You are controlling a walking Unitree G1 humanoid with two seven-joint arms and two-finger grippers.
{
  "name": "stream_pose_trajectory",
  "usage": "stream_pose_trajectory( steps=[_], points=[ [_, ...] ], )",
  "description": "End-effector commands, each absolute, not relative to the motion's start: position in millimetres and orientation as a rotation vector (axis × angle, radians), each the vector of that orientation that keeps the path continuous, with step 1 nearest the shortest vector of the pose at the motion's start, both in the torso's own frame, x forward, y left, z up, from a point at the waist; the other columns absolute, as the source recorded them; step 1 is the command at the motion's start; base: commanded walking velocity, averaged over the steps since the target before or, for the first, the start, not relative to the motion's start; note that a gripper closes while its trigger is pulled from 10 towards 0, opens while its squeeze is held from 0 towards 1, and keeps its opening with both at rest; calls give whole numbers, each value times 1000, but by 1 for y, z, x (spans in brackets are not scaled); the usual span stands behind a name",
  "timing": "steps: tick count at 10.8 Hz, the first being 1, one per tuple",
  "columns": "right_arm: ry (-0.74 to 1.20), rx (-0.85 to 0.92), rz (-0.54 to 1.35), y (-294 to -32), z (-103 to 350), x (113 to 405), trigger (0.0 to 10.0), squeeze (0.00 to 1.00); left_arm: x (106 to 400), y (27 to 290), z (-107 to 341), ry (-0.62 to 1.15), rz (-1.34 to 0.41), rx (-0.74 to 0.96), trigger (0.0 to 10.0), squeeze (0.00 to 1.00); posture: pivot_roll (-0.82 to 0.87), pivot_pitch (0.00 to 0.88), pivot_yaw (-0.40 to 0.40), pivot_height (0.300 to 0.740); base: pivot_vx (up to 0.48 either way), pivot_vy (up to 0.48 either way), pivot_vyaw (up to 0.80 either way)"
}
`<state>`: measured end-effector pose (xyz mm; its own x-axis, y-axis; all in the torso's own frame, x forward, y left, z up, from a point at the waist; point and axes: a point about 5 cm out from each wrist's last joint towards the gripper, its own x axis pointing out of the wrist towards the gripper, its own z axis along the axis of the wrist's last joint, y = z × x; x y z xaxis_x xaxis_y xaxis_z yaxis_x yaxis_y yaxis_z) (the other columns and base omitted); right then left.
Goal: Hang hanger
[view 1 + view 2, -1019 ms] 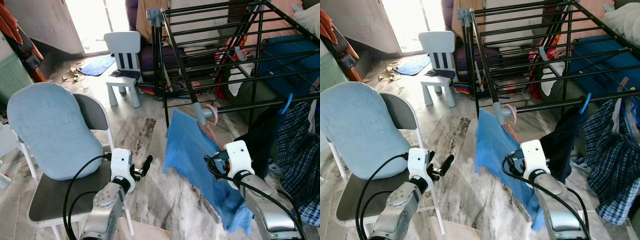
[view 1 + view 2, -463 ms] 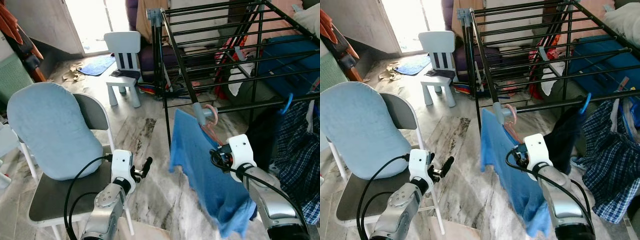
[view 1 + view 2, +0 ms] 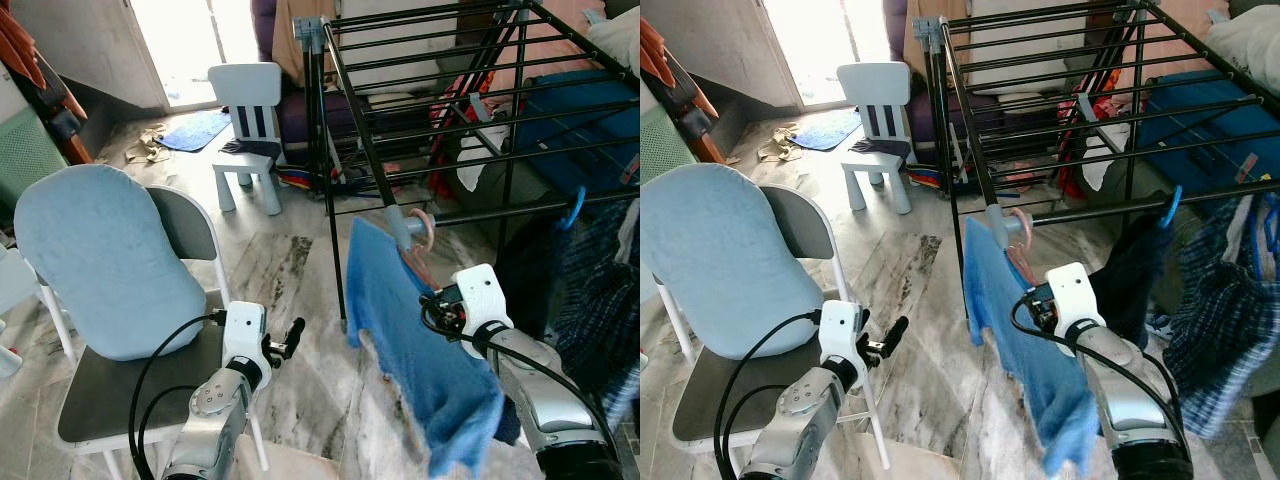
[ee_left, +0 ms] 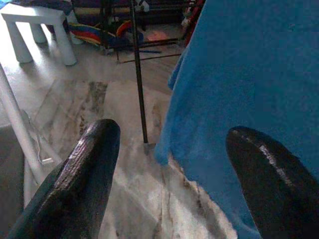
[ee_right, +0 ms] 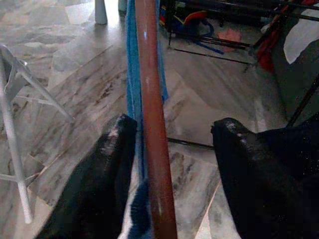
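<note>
A pink hanger (image 3: pixel 424 240) carrying a blue cloth (image 3: pixel 420 350) has its hook over the front rail (image 3: pixel 520 208) of the black drying rack (image 3: pixel 450 100), beside a grey corner joint. My right gripper (image 3: pixel 434 306) is just below the hook, at the cloth's upper edge. In the right wrist view its fingers (image 5: pixel 109 164) stand apart, and the hanger's pink bar (image 5: pixel 152 124) runs between them close to one finger; this gripper (image 5: pixel 174 127) is open. My left gripper (image 3: pixel 291 334) is open and holds nothing, low over the floor left of the cloth (image 4: pixel 249 89).
A folding chair with a light blue cushion (image 3: pixel 100 260) stands at my left. A white child's chair (image 3: pixel 247 120) is farther back. A plaid garment (image 3: pixel 605 300) and dark clothes hang from the rail at the right, near a blue hook (image 3: pixel 573 208). Marble floor lies between chair and rack.
The blue cloth has swung, its lower end moving slightly left and toward me. My right arm shifted slightly right. The plaid garment now looks blurred, swaying. The left arm stayed put.
</note>
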<state>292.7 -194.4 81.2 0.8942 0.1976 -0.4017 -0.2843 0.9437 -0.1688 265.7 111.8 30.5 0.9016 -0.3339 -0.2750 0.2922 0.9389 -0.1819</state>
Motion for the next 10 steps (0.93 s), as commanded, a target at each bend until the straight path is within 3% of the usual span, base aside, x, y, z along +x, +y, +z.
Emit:
stream_pose_trajectory(
  steps=[1, 10],
  points=[
    [366, -229, 265, -190, 89, 296, 0, 0, 268, 112, 30, 320, -323, -124, 10000, 0, -236, 0, 96, 740, 0, 0, 0],
    [376, -242, 268, -188, 86, 293, 0, 0, 267, 110, 28, 336, -324, -112, 10000, 0, -241, 0, 98, 740, 0, 0, 0]
  ],
)
